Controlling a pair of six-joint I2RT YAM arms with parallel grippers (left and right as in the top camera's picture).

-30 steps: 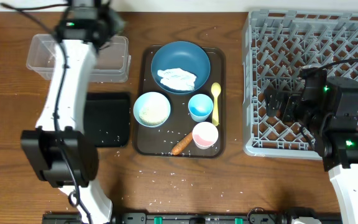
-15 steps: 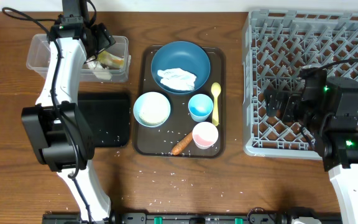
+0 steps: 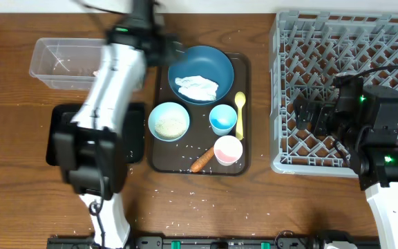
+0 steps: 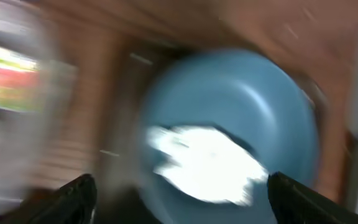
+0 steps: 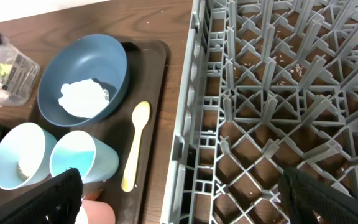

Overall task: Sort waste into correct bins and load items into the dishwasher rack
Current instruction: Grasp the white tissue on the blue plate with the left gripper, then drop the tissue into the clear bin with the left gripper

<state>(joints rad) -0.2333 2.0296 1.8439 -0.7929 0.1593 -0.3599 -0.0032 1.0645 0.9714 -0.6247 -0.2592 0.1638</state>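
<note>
Over the dark blue plate [image 3: 200, 61] we find the left gripper [image 4: 185, 195] spread empty, aimed at the crumpled napkin [image 3: 197, 87]; right gripper [image 5: 191, 198] idles, also parted.

dark brown wooden table [image 3: 268, 207], evenly lit

- The overhead camera is fixed above the bench [image 3: 12, 173] and looks straight down. It sits far enough off to take in most of the width, with the dishwasher rack [image 3: 344, 41] at the right edge.
- The left wrist camera is very close and badly blurred. It faces down onto the dark blue plate [image 4: 247, 106] and the white napkin [image 4: 207, 165] lying in it.
- The right wrist camera is over the rack's left side, fairly near, tilted down toward the bench's middle.
- All three views share the plate and napkin. The overhead and right wrist views also share the rack.
</note>
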